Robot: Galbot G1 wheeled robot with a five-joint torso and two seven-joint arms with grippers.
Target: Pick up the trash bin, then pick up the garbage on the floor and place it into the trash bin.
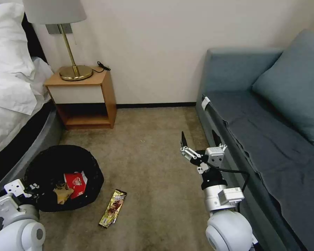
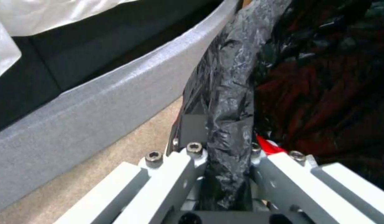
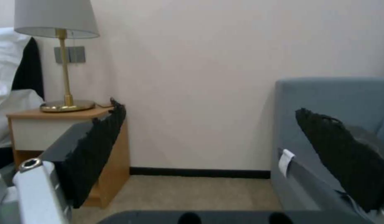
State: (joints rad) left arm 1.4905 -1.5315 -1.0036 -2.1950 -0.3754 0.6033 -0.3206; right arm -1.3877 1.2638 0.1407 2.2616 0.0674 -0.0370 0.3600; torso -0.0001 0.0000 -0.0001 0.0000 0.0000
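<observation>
**Wrapper on floor between bin and right gripper**

Left gripper [image 2: 225, 155]: fingers are clamped on the bagged rim of the bin [image 1: 64, 176], which is held at the robot's left beside the bed [image 1: 21, 139]. Red packet [image 1: 76, 183] and tan scrap [image 1: 62, 192] are seen inside the bin. The wrapper [image 1: 112, 208] lies on the carpet just right of the bin, long axis running near-to-far, tilted slightly right. Right gripper [image 1: 182, 144]: fingers spread wide, nothing held, raised well above the floor near the sofa [image 1: 268, 139]. From those fingers the wrapper lies down, left and nearer the robot; the right arm is judged the free one for it.
</observation>
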